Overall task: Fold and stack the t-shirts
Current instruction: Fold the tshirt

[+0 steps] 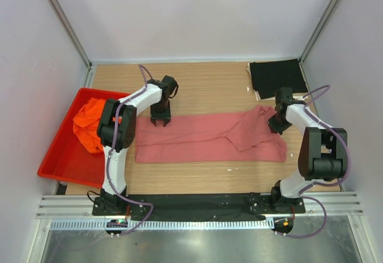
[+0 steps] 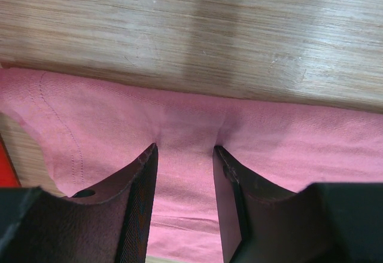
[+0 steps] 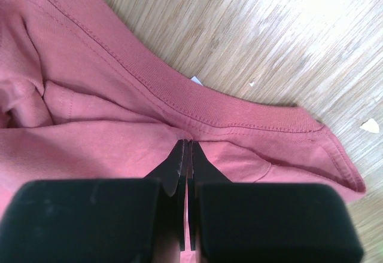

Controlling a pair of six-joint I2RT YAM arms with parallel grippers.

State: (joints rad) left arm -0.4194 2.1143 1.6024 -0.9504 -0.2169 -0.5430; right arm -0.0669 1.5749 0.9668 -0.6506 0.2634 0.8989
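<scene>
The rose-red t-shirt (image 1: 203,137) lies folded lengthwise across the middle of the table. My left gripper (image 1: 160,121) is open at the shirt's far left edge, with its fingertips (image 2: 149,153) pressed down onto the cloth (image 2: 185,173) and a strip of it between them. My right gripper (image 1: 276,123) is at the shirt's right end, shut, with its tips pinching a pucker of cloth just below the collar band (image 3: 239,110). The orange t-shirt (image 1: 87,122) lies crumpled in the red tray. The black t-shirt (image 1: 278,78) lies folded at the back right.
The red plastic tray (image 1: 63,161) sits at the table's left edge, beside the left arm. White walls enclose the table on three sides. A few small white scraps (image 3: 370,125) lie on the wood near the shirt's right end.
</scene>
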